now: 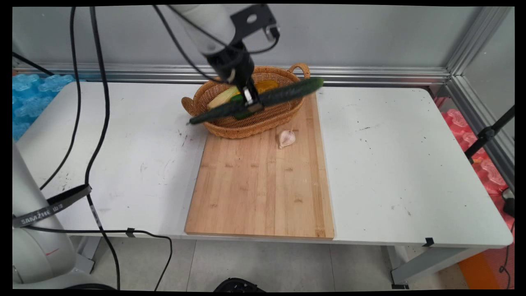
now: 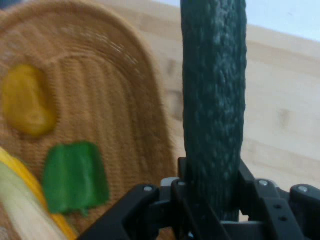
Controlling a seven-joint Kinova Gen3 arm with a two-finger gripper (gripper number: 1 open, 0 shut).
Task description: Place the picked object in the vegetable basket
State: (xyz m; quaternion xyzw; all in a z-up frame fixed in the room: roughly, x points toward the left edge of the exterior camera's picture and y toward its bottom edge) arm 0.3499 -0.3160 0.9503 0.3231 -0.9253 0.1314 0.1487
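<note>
Tabletop (image 1: 390, 164): white, with a bamboo cutting board (image 1: 263, 185) in the middle running from the near edge to the wicker basket (image 1: 246, 123), which sits on the board's far end, handles left and right. Gripper (image 1: 251, 102) hangs over the basket with its fingers (image 2: 182, 192) clamped around a long dark cucumber (image 1: 263, 100), gripped roughly mid-length and clear of the basket. In the main view the cucumber spans past the basket on both sides, tilted: right end higher and out beyond the handle, left end lower and past the basket's left rim. The hand view shows it running straight up from the fingers, over the basket's edge and the board. Left in the basket: corn cob (image 2: 20, 200), green pepper (image 2: 75, 180), a yellow piece (image 2: 27, 100). Garlic bulb (image 1: 286, 137) lies on the board just in front of the basket, right of centre. My read for handling well: the grip sits near the balance point, so keep it firm, because a long load will pivot in the fingers on any fast wrist turn. Mind the low left end near the rim, and keep any descent onto the board clear of the garlic.
</note>
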